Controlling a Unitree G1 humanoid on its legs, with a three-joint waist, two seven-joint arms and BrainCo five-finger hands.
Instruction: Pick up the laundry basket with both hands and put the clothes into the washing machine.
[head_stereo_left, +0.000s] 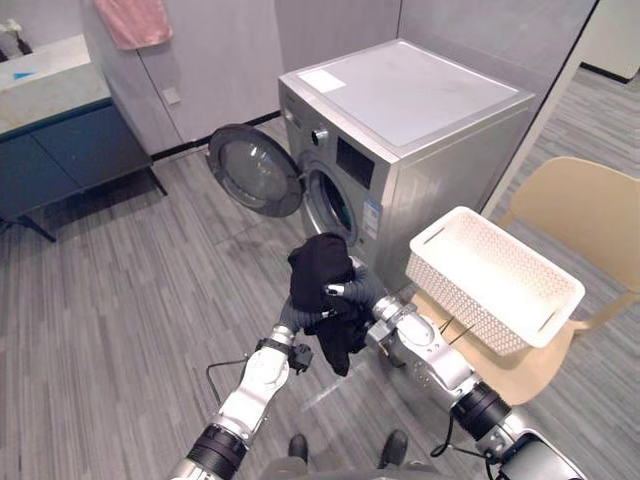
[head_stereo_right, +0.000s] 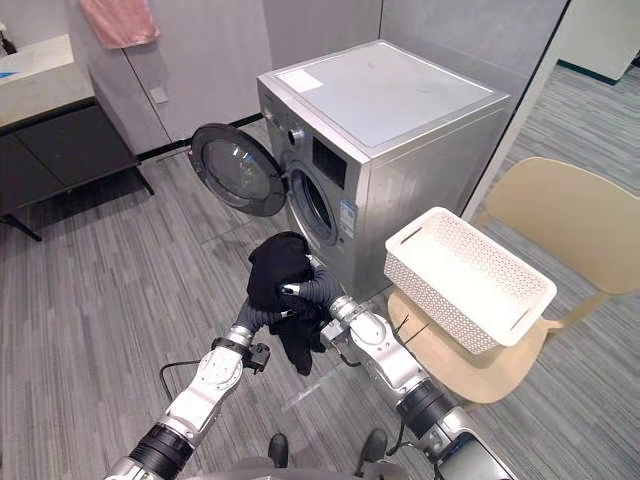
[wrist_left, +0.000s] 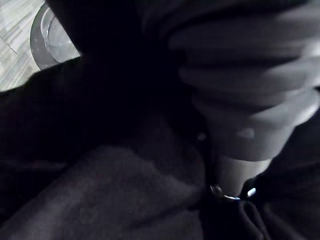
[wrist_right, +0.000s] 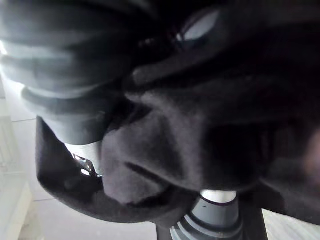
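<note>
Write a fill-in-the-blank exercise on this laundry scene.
1. The washing machine has its round door swung ____.
2. The right hand grips a ____ garment in front of the machine.
3. The white laundry basket sits on the beige chair at the robot's ____ side.
4. A ____ towel hangs on the wall.
Missing words: open; black; right; pink.

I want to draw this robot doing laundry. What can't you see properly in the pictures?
Inside the washing machine drum: too dark past its opening, both eye views.
Left hand: buried in the black garment, even in its wrist view.
What garment it is: too bunched up.
Pink towel: cut off by the top edge, eye views.
</note>
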